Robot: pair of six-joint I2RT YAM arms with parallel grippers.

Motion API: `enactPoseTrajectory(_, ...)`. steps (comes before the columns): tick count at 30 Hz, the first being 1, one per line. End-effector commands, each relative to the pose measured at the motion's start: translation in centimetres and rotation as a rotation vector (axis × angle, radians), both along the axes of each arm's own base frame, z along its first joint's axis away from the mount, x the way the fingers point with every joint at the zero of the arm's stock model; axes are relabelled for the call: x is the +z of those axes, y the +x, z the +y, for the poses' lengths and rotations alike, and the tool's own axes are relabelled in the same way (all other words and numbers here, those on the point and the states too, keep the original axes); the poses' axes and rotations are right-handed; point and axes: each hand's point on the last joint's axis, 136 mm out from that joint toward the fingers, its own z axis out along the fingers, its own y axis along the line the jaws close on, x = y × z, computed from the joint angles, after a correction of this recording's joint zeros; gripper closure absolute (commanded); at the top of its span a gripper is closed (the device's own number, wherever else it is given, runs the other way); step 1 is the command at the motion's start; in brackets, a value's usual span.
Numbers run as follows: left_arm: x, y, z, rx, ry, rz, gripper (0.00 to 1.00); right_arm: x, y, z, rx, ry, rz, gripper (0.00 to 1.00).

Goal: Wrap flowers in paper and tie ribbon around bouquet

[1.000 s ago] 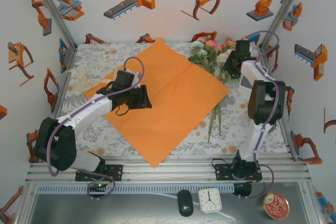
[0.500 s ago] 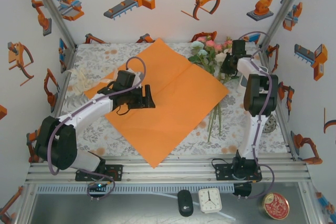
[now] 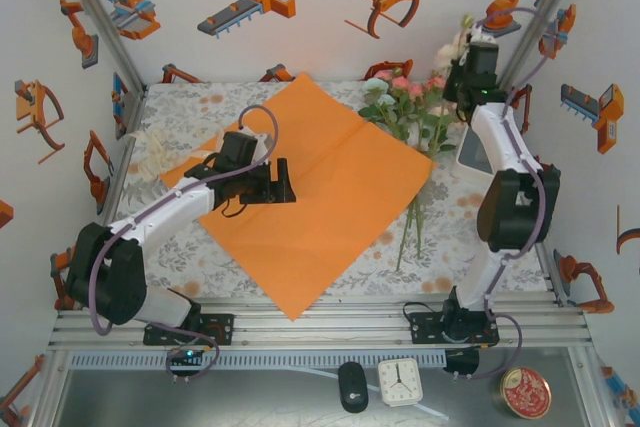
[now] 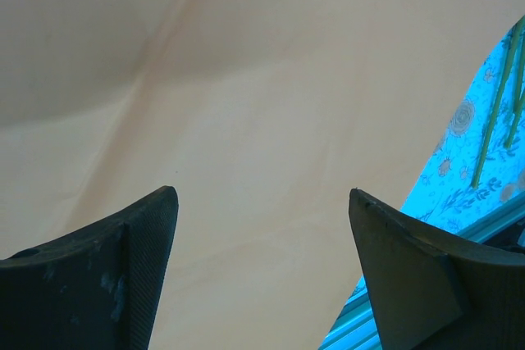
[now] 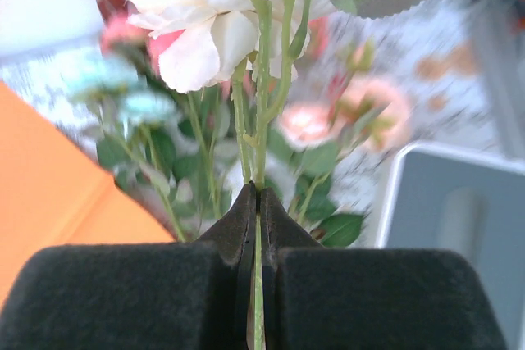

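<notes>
Raised right end effector (image 5: 256, 199) pinches one flower (image 5: 199, 32).

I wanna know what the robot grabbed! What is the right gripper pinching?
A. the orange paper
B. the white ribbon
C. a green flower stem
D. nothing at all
C: in the right wrist view, the right gripper is shut on a thin green flower stem, with a white bloom above it.
</notes>
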Motion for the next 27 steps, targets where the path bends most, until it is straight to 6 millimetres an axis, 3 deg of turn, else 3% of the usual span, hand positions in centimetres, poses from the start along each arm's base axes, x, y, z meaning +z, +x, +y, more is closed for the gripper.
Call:
enactPoseTrajectory(1, 3.0, 0.2, 0.7, 0.009, 0.004, -0.095, 0.21, 8.6, -0.9, -2.1, -0.078, -0.157, -0.182, 1.0)
enactPoseTrajectory(3, 3.9, 0.2, 1.5, 0.035, 0.017, -0.123, 0.21, 11.9, -1.9, -1.3, -0.047, -0.12, -0.224, 1.0)
enactPoseTrajectory(5, 4.9, 0.4, 2.8, 0.089, 0.046, -0.161, 0.21, 13.9, -2.8, 0.6, 0.011, -0.013, -0.239, 1.0)
enactPoseTrajectory(6, 5.5, 0.5, 3.8, 0.134, 0.062, -0.179, 0.21, 14.7, -3.2, 2.3, 0.059, 0.068, -0.237, 1.0)
enactPoseTrajectory(9, 6.7, 0.9, 6.5, 0.26, 0.065, -0.192, 0.21, 14.3, -3.5, 9.0, 0.195, 0.314, -0.17, 1.0)
enactPoseTrajectory(16, 7.9, 0.5, 8.8, 0.36, -0.05, -0.157, 0.2, 9.1, -2.3, 27.5, 0.432, 0.582, -0.047, 1.0)
enactPoseTrajectory(21, 8.1, -0.9, 8.2, 0.315, -0.093, -0.133, 0.16, 5.4, 0.3, 38.0, 0.592, 0.664, 0.002, 1.0)
enactPoseTrajectory(24, 8.0, -1.8, 8.1, 0.294, -0.11, -0.119, 0.15, 2.8, 1.5, 42.3, 0.649, 0.683, 0.017, 1.0)
enactPoseTrajectory(27, 7.9, -2.5, 8.5, 0.306, -0.12, -0.121, 0.15, -1.8, 3.1, 43.9, 0.603, 0.754, 0.068, 1.0)
